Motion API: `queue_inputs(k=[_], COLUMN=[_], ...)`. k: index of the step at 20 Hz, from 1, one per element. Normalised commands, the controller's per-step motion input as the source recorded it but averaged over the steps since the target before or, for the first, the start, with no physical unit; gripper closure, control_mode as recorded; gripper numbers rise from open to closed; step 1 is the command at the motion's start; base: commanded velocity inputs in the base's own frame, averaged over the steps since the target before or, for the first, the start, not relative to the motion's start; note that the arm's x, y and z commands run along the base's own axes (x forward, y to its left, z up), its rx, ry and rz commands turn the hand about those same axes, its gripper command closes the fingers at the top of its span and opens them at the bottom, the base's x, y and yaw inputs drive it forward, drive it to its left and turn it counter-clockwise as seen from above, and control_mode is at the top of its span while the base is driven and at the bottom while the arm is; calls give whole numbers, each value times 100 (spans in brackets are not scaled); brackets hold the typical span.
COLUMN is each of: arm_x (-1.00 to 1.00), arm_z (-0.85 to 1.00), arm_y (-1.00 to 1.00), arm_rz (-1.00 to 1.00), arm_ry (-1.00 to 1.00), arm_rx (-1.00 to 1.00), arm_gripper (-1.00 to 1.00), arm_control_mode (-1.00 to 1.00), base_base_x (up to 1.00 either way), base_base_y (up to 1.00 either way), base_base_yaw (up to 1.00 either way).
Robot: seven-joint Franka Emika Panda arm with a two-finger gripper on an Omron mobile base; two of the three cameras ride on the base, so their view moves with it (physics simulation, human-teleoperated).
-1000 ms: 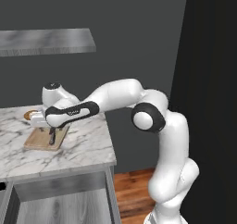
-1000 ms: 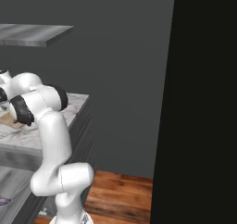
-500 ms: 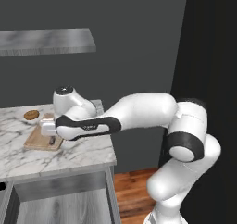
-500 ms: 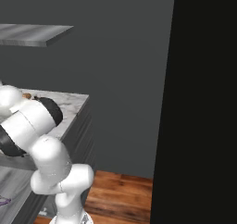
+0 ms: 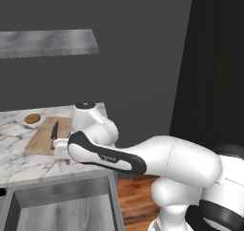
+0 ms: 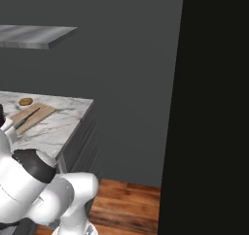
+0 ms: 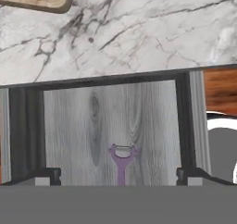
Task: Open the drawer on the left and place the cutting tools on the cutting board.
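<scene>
Drawer point(image 7: 115, 130) stands open below the marble counter point(image 5: 28, 161), purple-handled tool point(image 7: 122, 160) inside, knife point(image 5: 54, 130) on the cutting board point(image 5: 40, 141), while the arm's spread, empty gripper point(image 7: 118, 177) looks down into it.

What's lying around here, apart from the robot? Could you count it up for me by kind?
Cutting tools: 2, a dark knife on the board and a purple-handled tool in the open drawer
Cutting boards: 1
Round brown pastries: 1
Total: 4
</scene>
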Motion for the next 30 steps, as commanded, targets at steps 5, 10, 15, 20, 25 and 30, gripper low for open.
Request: queue_inputs(k=[5,10,15,20,25,30], arm_x=[-76,-45,-28,-5,0,0], arm_z=[-11,-42,-51,-65,-71,-59], arm_y=[-13,-1,0,0,7,33], arm_rz=[0,0,0,0,0,0], arm_ry=[8,4,6,10,9,7], arm_rx=[-2,-9,-9,-9,-3,-2], arm_gripper=[-100,-100,-100,-100,-100,-100], arm_control_mode=[-100,-100,-100,-100,-100,-100], base_base_x=[0,0,0,0,0,0], base_base_y=[0,0,0,0,0,0], base_base_yaw=[0,0,0,0,0,0])
